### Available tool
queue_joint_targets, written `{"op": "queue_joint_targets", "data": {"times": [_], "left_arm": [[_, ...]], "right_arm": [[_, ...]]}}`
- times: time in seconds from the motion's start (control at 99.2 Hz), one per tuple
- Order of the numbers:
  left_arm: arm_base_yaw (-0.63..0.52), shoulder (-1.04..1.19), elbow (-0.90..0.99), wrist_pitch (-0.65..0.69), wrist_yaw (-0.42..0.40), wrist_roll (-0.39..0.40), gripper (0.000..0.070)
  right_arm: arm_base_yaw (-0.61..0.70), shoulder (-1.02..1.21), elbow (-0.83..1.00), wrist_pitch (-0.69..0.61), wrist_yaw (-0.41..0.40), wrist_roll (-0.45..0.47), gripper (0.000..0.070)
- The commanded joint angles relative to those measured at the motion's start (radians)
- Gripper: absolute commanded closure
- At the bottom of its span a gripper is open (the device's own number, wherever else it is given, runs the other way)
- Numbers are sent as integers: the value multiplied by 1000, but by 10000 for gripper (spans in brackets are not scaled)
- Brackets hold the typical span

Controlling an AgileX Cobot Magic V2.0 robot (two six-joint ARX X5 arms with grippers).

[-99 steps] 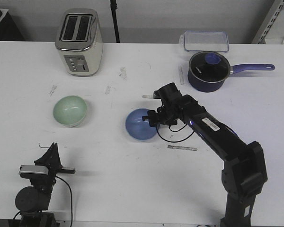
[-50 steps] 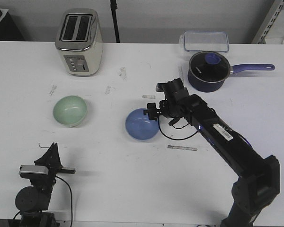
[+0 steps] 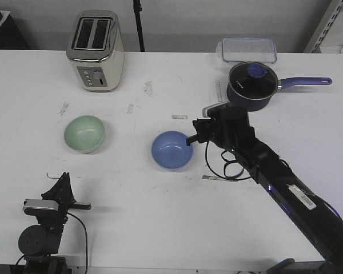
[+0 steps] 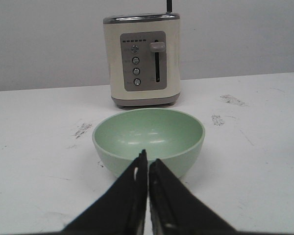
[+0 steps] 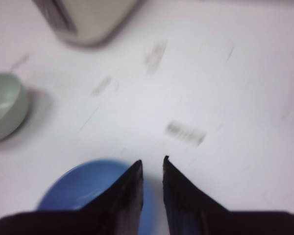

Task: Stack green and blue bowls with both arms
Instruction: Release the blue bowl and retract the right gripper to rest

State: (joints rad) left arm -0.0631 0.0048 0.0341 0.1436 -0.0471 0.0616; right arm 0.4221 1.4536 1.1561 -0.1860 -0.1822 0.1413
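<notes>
The right wrist view is smeared throughout. The toaster [image 5: 85,17] at the upper left is cut by the top edge and shows only as a cream blur. The green bowl [image 5: 5,110] is cropped by the left edge. The blue bowl [image 5: 88,188] at lower centre is partly covered by the right end effector [image 5: 152,169], whose base runs off the bottom edge. The dark smudges on the counter [image 5: 245,98] cannot be identified. In the front view, the right arm [image 3: 297,200] leaves the frame at lower right.
</notes>
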Motion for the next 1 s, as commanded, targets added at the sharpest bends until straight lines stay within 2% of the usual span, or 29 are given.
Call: {"op": "queue_joint_targets", "data": {"times": [0.0,0.111,0.252,0.333,0.484,0.625,0.827,0.988], "left_arm": [[-1,-2,-23,14,2,-2,699],[-1,-2,-23,14,2,-2,699],[-1,-2,-23,14,2,-2,699],[-1,-2,-23,14,2,-2,699],[-1,-2,-23,14,2,-2,699],[-1,-2,-23,14,2,-2,699],[-1,-2,-23,14,2,-2,699],[-1,-2,-23,14,2,-2,699]], "right_arm": [[-34,-48,-93,166,8,-154,635],[-100,-148,-217,294,44,-247,635],[-192,-257,-313,316,71,-248,686],[-258,-320,-361,314,70,-208,686],[-357,-457,-479,345,71,-69,686],[-397,-596,-603,403,76,-33,686],[-402,-832,-711,361,79,-33,686],[-402,-1007,-721,206,83,-34,686]]}}
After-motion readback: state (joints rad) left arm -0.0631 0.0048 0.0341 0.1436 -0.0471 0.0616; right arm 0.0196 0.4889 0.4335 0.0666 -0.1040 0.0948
